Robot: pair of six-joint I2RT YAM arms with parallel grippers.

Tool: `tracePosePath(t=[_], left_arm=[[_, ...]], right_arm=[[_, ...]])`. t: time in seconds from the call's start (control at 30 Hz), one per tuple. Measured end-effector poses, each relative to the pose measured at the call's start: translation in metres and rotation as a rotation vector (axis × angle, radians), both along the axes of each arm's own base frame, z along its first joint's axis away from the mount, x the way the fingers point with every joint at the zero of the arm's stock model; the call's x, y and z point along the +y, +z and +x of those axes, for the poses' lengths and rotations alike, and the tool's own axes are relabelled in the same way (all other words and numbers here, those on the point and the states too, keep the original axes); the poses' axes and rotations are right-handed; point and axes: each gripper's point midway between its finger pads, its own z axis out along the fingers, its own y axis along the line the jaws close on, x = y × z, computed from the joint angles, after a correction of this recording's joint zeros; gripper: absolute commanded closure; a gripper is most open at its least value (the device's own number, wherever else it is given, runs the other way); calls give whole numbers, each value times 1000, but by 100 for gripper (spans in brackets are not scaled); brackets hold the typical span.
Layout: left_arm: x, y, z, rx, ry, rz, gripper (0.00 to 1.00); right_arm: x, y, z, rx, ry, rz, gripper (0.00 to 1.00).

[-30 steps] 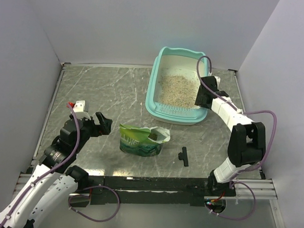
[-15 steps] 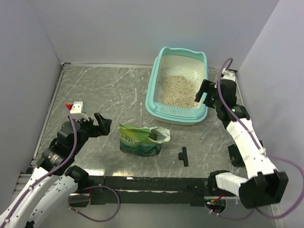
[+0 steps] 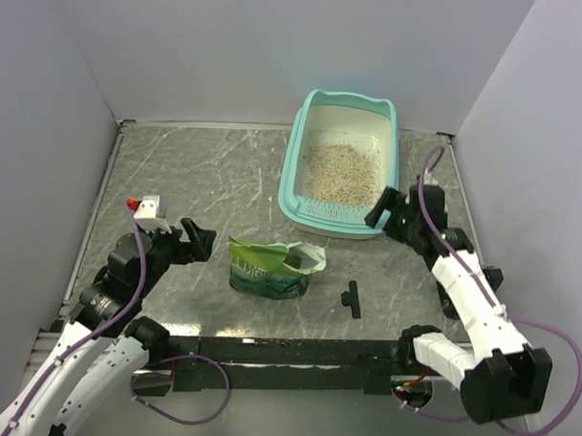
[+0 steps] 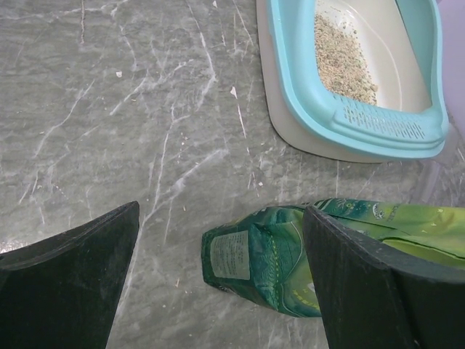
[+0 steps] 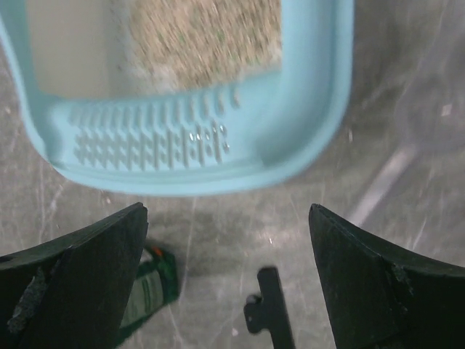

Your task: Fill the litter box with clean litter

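Teal litter box (image 3: 331,214) sat at the back, just right of centre, beige clean litter (image 3: 342,170) inside; one green pouch (image 3: 268,270), print unreadable, and one black T-shaped piece (image 3: 351,299) lay nearer. Left gripper (image 3: 199,240) and right gripper (image 3: 382,207) hung with fingers spread, holding nothing.

Soft, even light with faint shadows; the litter box (image 5: 312,109) looks blurred in the right wrist view.
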Motion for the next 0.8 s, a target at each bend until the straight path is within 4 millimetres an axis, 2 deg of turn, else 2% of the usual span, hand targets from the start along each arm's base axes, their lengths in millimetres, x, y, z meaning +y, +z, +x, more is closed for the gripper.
tracePosePath(t=[0.13,0.2,0.47,0.67,0.8], left_arm=[[-2,-2,-1,3,-12,-1,3],[-3,-2,-2,3,-20,0,3],[-6,-3,-3,4,-43,8,3],[-6,-3,-4,4,-48,8,3],[-6,-3,-3,4,-48,8,3]], right_arm=[[-8,-45,-39,108,-76,25,7],[-15,-55,-47,143,-124,13,7],[-35,-82,-53,241,-263,-44,5],[-43,-120,-58,396,-334,-106,5],[-46,-131,-59,436,-352,-124,5]])
